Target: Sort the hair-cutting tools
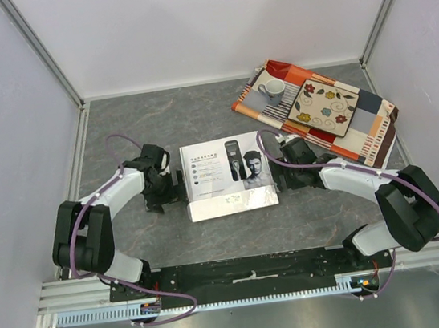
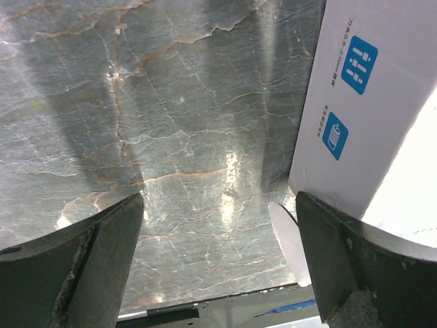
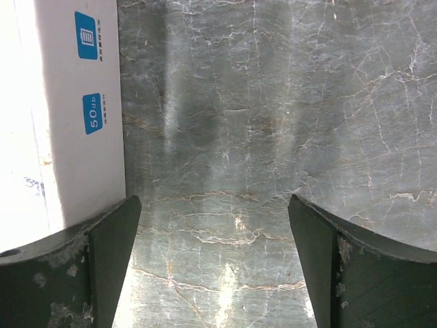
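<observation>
The grey marble bench (image 1: 119, 137) carries everything, and none of the sorting is done yet as far as you can see. At its centre lies the white box (image 1: 230, 183), flat, lid side up, with a clipper and a man's face printed on it. It looks closed.

The hair-cutting tools themselves do not show in any view: no clipper, no combs, no cable on the bench. I judge they are inside the box, so opening it comes first, and then every piece has to come out and be laid in its place.

At 1 to 2 o'clock from the box sits a patchwork cloth mat, well apart from it, holding a flowered plate (image 1: 323, 107) and a small mug (image 1: 274, 90). Whether that is where the tools should go, I cannot tell.

Your left pincer (image 1: 172, 188) sits at 9 o'clock of the box, spread wide and holding nothing; in its wrist view one finger (image 2: 362, 266) is just beside the box wall. Your right pincer (image 1: 281, 173) sits at 3 o'clock, also spread and empty, with the box wall just beside one finger (image 3: 82, 266).
</observation>
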Controlling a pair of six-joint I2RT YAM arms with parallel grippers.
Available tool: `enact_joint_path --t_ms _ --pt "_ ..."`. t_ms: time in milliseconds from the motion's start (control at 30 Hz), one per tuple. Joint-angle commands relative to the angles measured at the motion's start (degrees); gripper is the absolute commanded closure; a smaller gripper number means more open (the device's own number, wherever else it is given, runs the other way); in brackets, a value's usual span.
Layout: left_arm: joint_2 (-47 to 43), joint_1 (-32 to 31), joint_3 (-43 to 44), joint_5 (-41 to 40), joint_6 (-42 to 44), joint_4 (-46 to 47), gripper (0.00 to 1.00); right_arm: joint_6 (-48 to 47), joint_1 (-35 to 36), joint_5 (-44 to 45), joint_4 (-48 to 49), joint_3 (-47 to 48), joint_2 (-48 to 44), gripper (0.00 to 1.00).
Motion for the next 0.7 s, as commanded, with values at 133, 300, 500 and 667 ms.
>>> enact_joint_path --t_ms 133,300,500,667 --pt "3.3 -2.4 5.5 -1.3 1.7 -2.0 0.06 2.1 2.3 -4.2 1.8 1.1 0.4 0.02" --pt "6.8 -3.2 7.0 -0.7 3.5 -4.2 0.15 1.7 2.4 -3.9 1.8 1.3 1.2 0.02" --pt "7.7 -4.0 7.2 2.2 4.8 -5.1 0.23 1.4 2.6 -4.1 1.9 1.9 2.0 0.02" --pt "6.4 -4.0 7.0 7.1 4.3 -3.7 0.23 1.4 2.5 -4.2 1.9 1.9 2.0 0.02"
